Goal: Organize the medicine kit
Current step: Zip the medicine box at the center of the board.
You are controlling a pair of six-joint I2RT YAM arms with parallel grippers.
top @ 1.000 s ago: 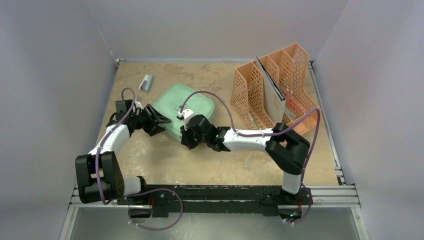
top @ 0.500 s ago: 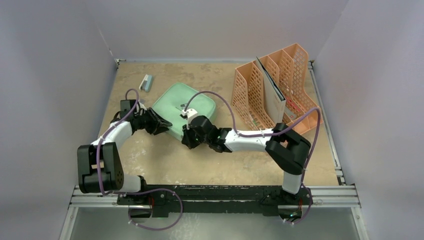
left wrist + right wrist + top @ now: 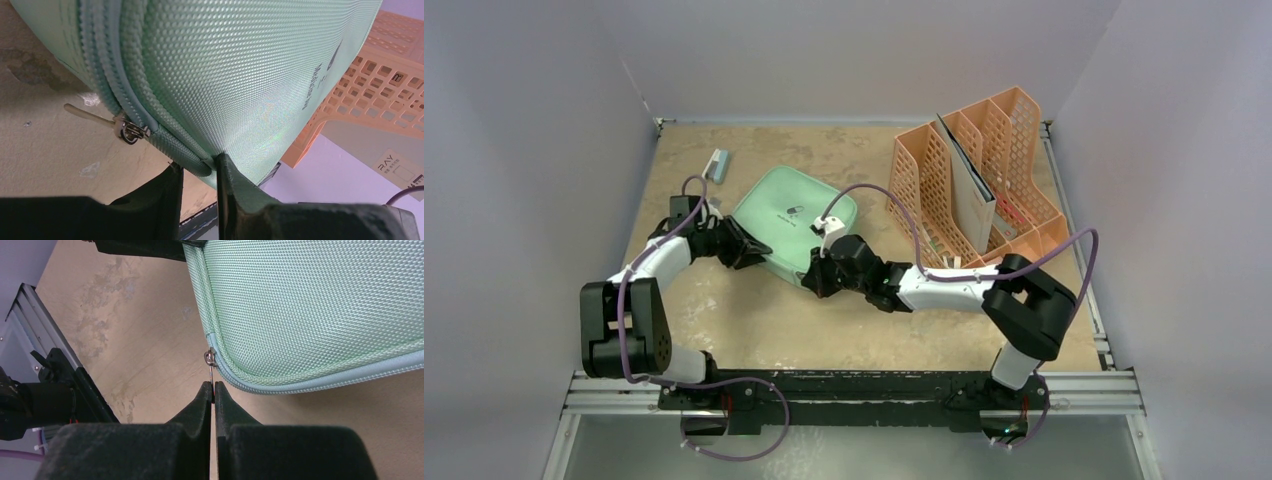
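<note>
The medicine kit [image 3: 796, 212] is a mint-green woven case with a zip round its edge, lying flat on the tan tabletop. My left gripper [image 3: 759, 250] is midway along its near-left edge, and its jaws pinch the kit's zipped rim [image 3: 199, 167]. In the left wrist view the kit [image 3: 240, 75] fills the frame, with one metal zipper slider [image 3: 127, 131] hanging free. My right gripper [image 3: 809, 283] is at the kit's near corner. In the right wrist view it [image 3: 213, 385] is shut on the thin zipper pull [image 3: 210, 367] beside the kit [image 3: 310, 305].
A peach mesh file rack [image 3: 974, 180] stands at the right rear with a grey folder [image 3: 969, 195] in one slot. A small mint and grey object [image 3: 716, 165] lies at the left rear. Grey walls enclose the table on three sides.
My left gripper has closed onto the kit's left rim. My right arm has drawn to the right along the near edge, still pinching the zipper pull. The kit has shifted slightly.
</note>
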